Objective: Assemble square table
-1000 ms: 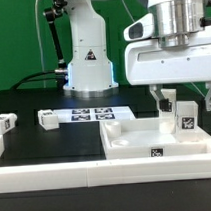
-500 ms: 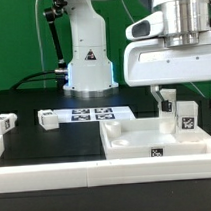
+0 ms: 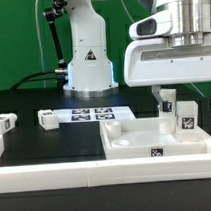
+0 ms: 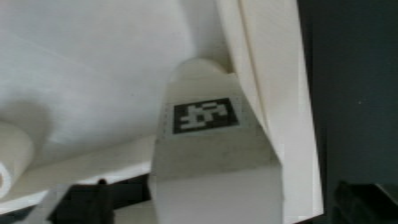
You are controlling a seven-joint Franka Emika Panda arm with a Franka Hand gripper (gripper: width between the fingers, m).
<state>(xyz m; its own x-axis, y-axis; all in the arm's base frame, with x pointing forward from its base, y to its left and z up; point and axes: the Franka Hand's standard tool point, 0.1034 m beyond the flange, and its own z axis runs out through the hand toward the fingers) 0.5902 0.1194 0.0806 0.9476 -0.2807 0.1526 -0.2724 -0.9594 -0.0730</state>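
Note:
The square tabletop is a white slab with a raised rim and a tag on its front edge, lying at the exterior view's right. My gripper is open around a white tagged leg that stands upright over the slab's near right corner. In the wrist view the leg fills the middle between my dark fingers, with the slab's rim beside it. A second leg stands on the slab just beside the first one. Whether the first leg touches the slab is hidden.
Two loose legs lie on the black table at the exterior view's left. The marker board lies behind them. A long white border wall runs along the front. The arm's base stands at the back.

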